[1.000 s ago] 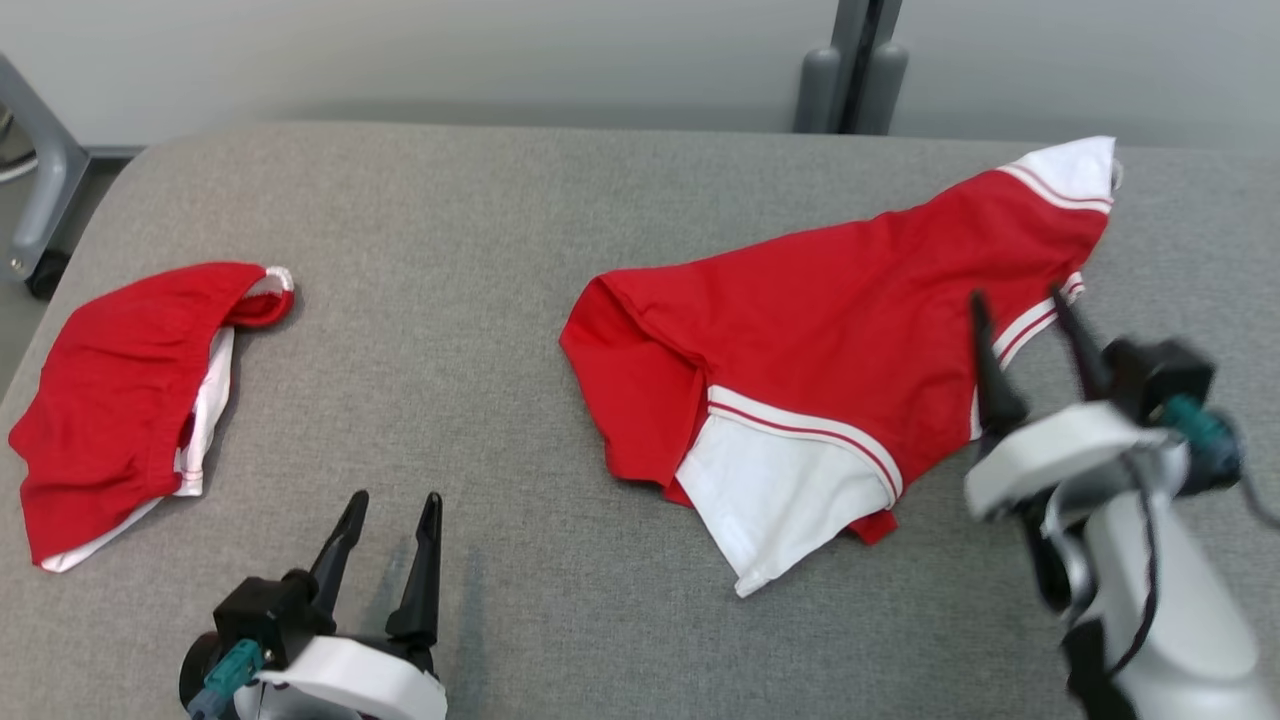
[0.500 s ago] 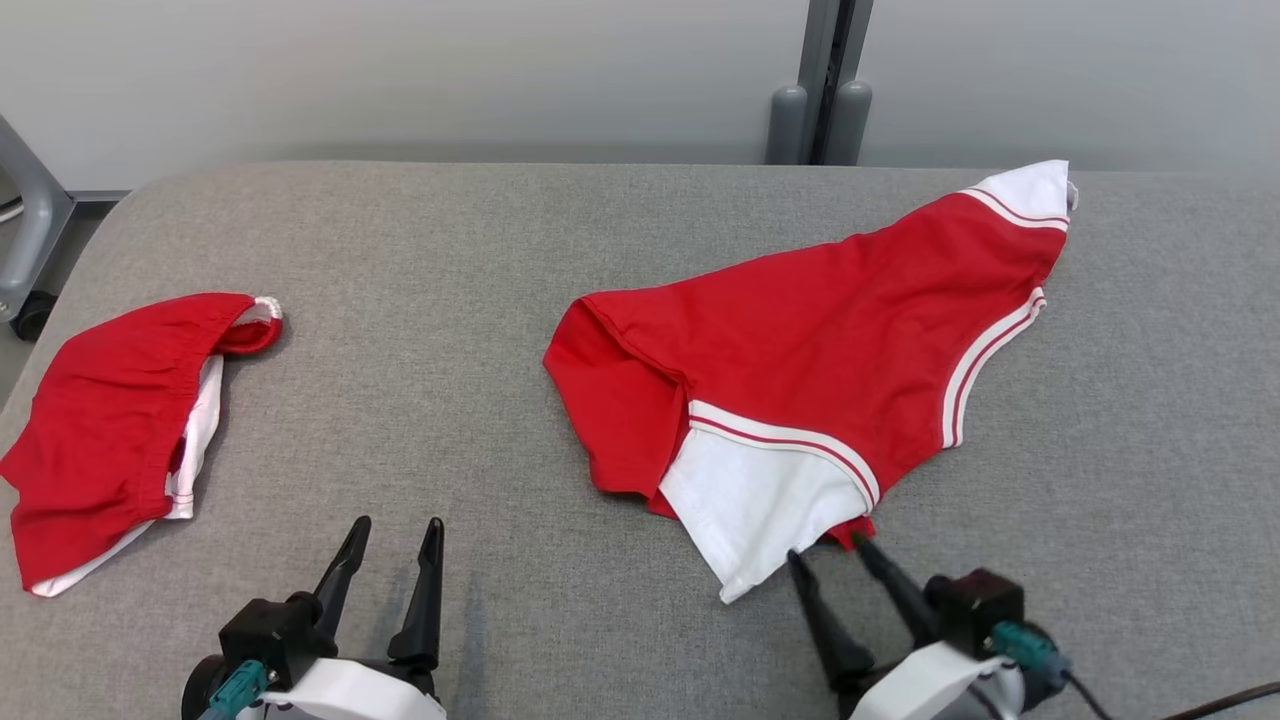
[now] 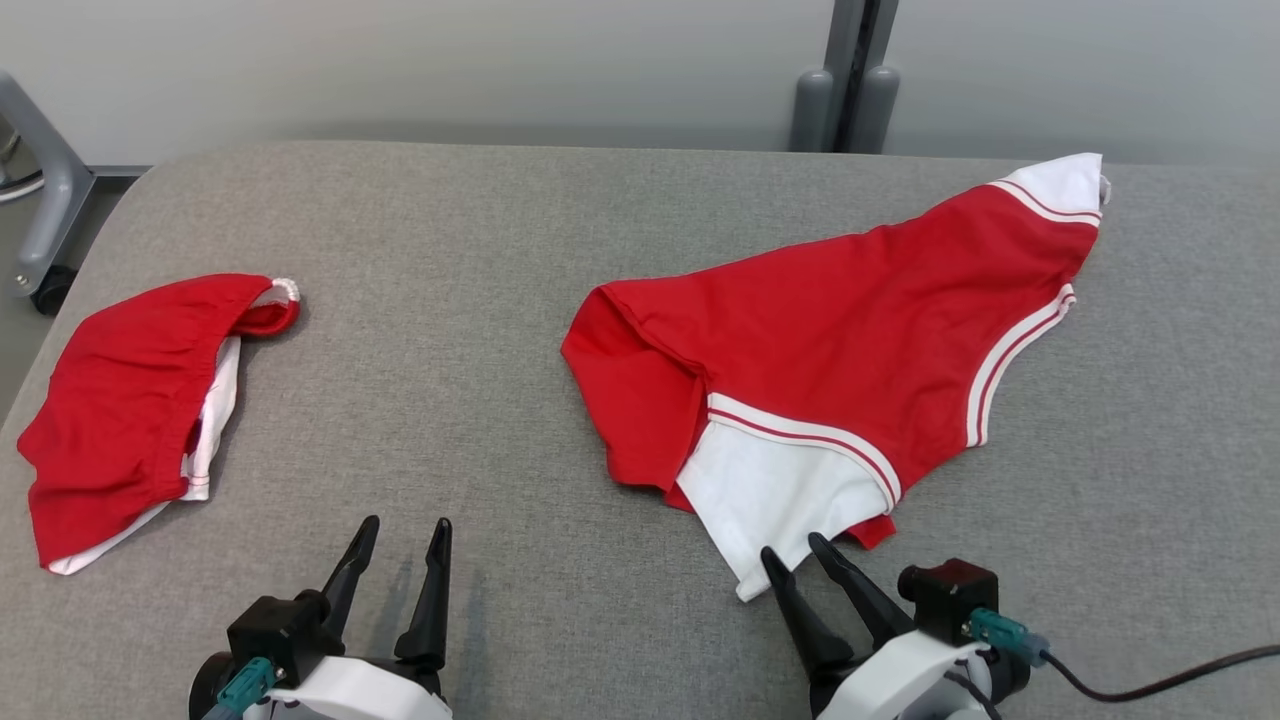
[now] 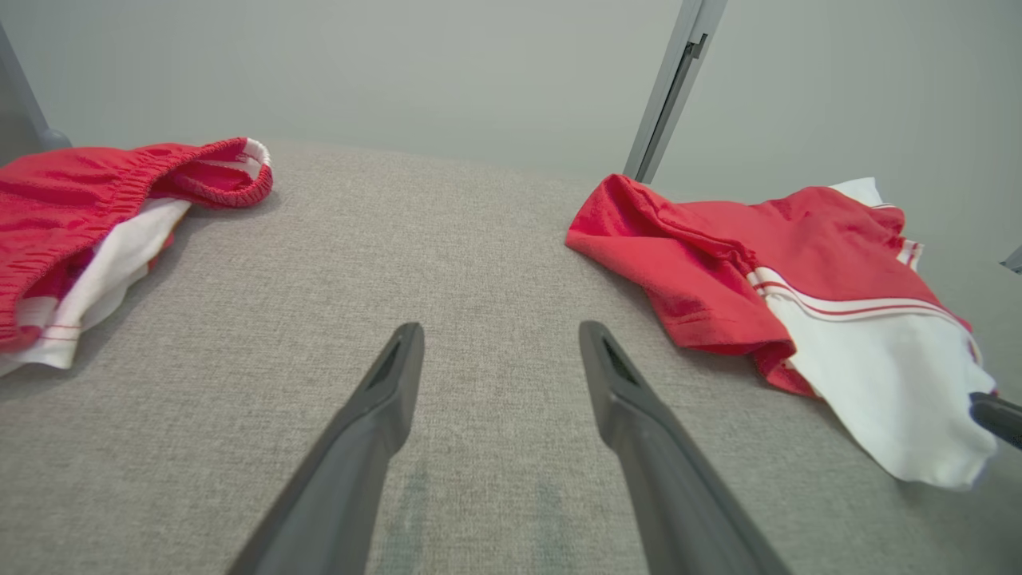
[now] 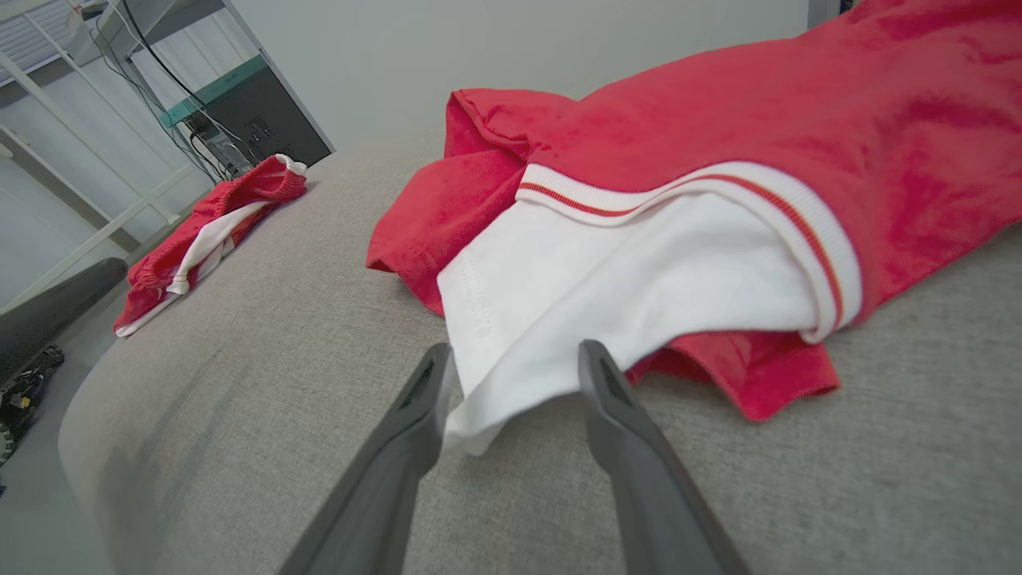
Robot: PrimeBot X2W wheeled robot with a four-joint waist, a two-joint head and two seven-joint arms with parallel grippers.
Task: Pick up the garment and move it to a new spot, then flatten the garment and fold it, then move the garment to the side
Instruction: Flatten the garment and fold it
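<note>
Item one, table [image 3: 480, 250]: grey padded top that carries everything below. Item two, shirt [image 3: 850, 310]: red with white, stripe-trimmed sleeves, lying rumpled on the right half of the table. Its body runs toward the far right corner and one white sleeve [image 3: 770, 495] flops toward me. I take this as the garment to move. Item three, shorts [image 3: 120, 400]: red and white, bunched at the left edge, well apart from the shirt; I leave them alone. Item four, right gripper [image 3: 790, 546]: low at the near edge, fingers parted and holding nothing. In the right wrist view the sleeve's near corner [image 5: 471, 431] lies in the gap between them. Item five, left gripper [image 3: 407, 522]: near the front, fingers spread and empty, bare table ahead. Step in hand, as I judge it: a further grip on the shirt, to flatten it. To do it well I would push in deeper, so the fingers take the sleeve past its hem rather than by the thin tip. I would keep the tips low so one slides under the cloth, then close firmly before lifting, since a shallow pinch may slip. Hard to make out: whether either finger touches the cloth, the collar, and the layers folded under. The right arm is cut off at the bottom edge of the head view.
</note>
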